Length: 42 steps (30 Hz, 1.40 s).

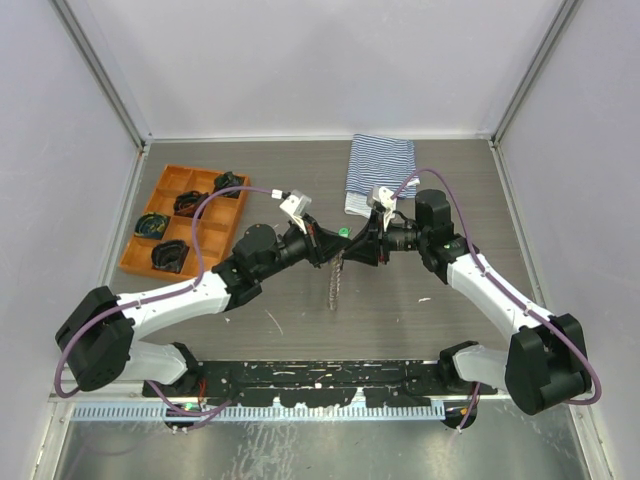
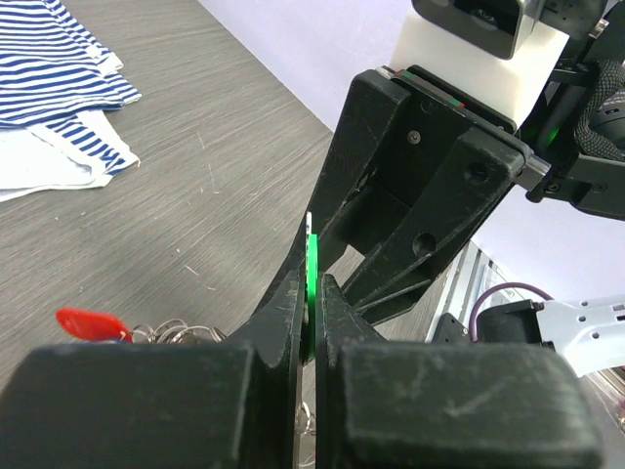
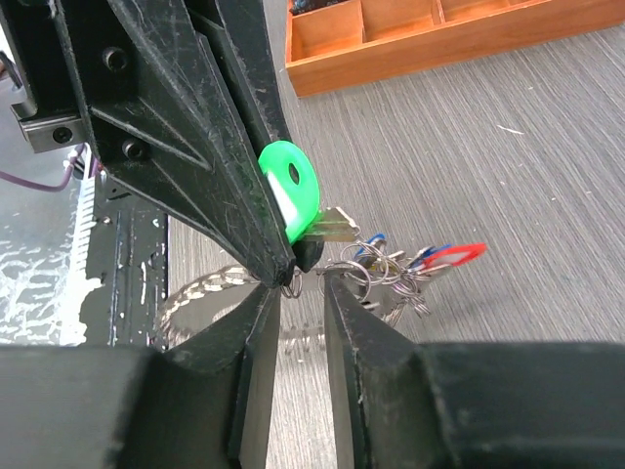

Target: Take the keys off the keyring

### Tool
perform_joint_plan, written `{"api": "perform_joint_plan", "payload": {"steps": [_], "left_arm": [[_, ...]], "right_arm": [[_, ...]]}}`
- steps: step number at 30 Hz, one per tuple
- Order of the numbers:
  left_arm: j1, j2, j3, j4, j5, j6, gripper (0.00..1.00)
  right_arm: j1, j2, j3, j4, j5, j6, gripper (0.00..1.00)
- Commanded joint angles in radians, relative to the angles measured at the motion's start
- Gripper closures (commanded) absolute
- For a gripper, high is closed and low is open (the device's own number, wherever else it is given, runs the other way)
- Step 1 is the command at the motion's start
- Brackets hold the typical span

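Note:
My left gripper point(image 1: 326, 245) point(image 2: 312, 283) is shut on the green head of a key point(image 2: 312, 256) point(image 3: 290, 186) and holds it above the table. The key's metal blade runs into a cluster of small metal rings point(image 3: 386, 274) that carries a red key point(image 3: 459, 254) point(image 2: 93, 322) and a blue key point(image 3: 376, 239). My right gripper point(image 1: 360, 248) point(image 3: 298, 283) faces the left one, its jaws narrowly apart around a small ring of the keyring. The grey braided chain point(image 1: 335, 285) point(image 3: 205, 288) hangs from there to the table.
An orange compartment tray point(image 1: 170, 185) point(image 3: 410, 49) with dark bundles stands at the back left. A striped blue-white cloth point(image 1: 380, 170) point(image 2: 59, 78) lies at the back centre. White walls close in the table on three sides.

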Motion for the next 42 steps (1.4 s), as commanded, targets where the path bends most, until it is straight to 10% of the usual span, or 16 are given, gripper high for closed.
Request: {"api": "perform_joint_plan", "payload": {"steps": [1,19,42], "left_arm": [[-0.008,-0.005,0.067,0.117,-0.001,-0.017,1.0],[-0.008,-0.035,0.059,0.107,-0.005,-0.02,1.0],[-0.008,-0.096,-0.027,0.063,-0.165,-0.037,1.0]], "right_arm": [[0.002,-0.02,0.019,0.038,0.011,0.006,0.72],[-0.002,-0.025,0.033,0.025,-0.139,-0.035,0.98],[-0.092,0.021,-0.191,0.789,-0.025,0.777,0.99]]}}
